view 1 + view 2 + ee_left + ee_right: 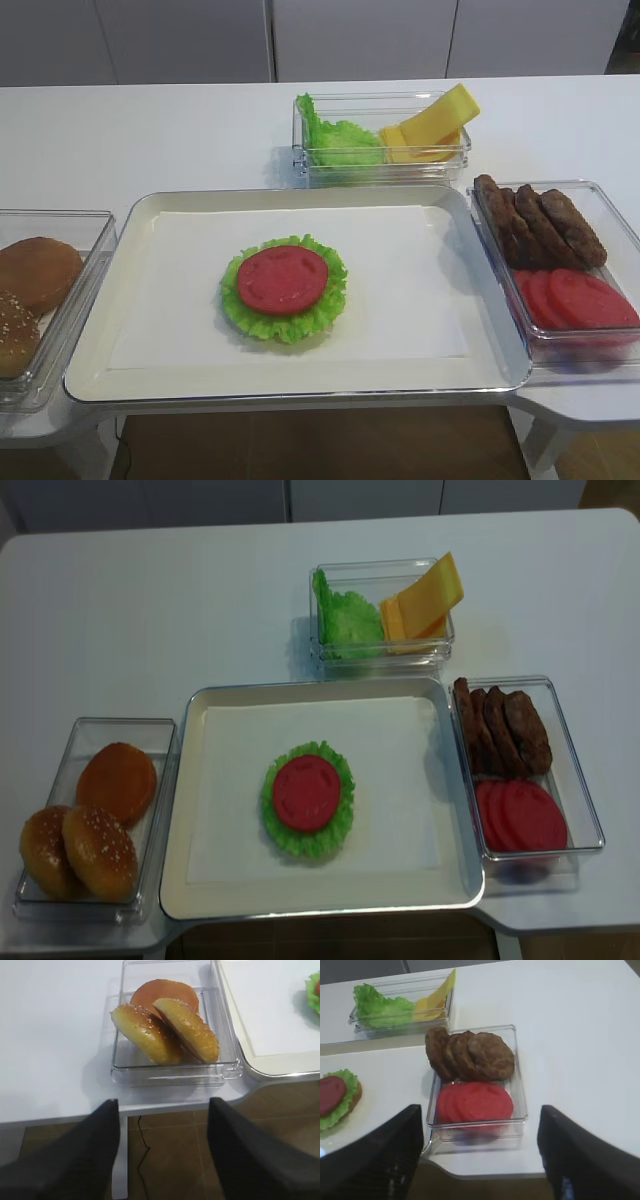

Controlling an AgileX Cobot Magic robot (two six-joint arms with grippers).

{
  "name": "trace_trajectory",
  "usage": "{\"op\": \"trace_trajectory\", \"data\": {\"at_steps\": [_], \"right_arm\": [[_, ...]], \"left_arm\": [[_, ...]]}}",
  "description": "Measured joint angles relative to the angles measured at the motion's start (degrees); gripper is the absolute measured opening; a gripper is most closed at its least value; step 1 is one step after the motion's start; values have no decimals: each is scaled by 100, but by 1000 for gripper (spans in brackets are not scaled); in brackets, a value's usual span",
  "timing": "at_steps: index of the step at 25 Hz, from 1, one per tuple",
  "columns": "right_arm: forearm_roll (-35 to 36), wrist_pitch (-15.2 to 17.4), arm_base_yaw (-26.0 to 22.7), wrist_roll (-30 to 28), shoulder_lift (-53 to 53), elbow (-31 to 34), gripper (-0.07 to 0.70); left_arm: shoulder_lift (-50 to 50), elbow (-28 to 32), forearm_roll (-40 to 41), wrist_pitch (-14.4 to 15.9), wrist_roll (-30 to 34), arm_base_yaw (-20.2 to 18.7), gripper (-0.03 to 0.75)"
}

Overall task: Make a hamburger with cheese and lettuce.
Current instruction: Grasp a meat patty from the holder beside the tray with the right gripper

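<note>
The hamburger is a brown bun or patty with a frilly green lettuce leaf and a red tomato slice on top, lying in the middle of the paper-lined tray. The right wrist view catches it at the left edge. The cheese, yellow slices leaning in a clear box at the back, shares that box with loose lettuce. My right gripper hangs open off the table's front edge, facing the box of patties and tomato. My left gripper is open too, in front of the bun box. Neither gripper shows in the high views.
A clear box at the right holds brown patties and red tomato slices. A clear box at the left holds bun halves. The tray's raised rim lies between both boxes. The table's front edge is just ahead of both grippers.
</note>
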Motion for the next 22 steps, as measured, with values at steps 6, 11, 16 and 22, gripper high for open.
{"op": "trace_trajectory", "data": {"at_steps": [6, 11, 16, 22], "right_arm": [[410, -397, 0, 8, 1876, -688, 552], [790, -481, 0, -209, 3418, -1366, 552], [1123, -494, 0, -339, 4640, -2093, 552], [799, -305, 630, -108, 5988, -2966, 552]], "left_arm": [[0, 0, 0, 0, 0, 0, 414], [0, 0, 0, 0, 0, 0, 414], [0, 0, 0, 0, 0, 0, 414], [0, 0, 0, 0, 0, 0, 414]]}}
